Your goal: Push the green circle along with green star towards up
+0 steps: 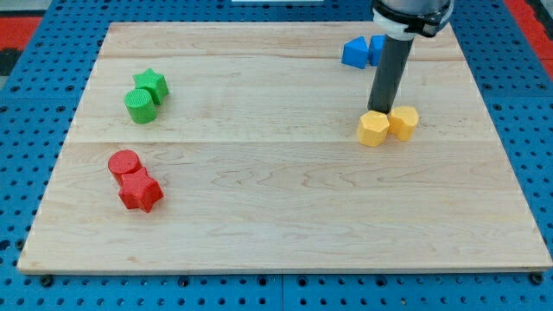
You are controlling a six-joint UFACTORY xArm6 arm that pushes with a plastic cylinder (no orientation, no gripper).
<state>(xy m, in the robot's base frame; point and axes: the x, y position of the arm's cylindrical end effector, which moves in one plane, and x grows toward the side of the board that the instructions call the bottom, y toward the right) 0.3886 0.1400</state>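
Note:
The green circle (pixel 140 105) lies at the view's upper left of the wooden board, touching the green star (pixel 151 85), which sits just above and to its right. My tip (pixel 380 111) is far off at the view's right, resting just above the two yellow blocks and touching or nearly touching them. The dark rod rises from there to the arm's mount at the view's top edge.
Two yellow blocks (pixel 374 129) (pixel 403 123) sit side by side at the right. Two blue blocks (pixel 355 53) lie at the top right, one partly hidden behind the rod. A red circle (pixel 124 163) and a red star (pixel 140 192) touch at the lower left.

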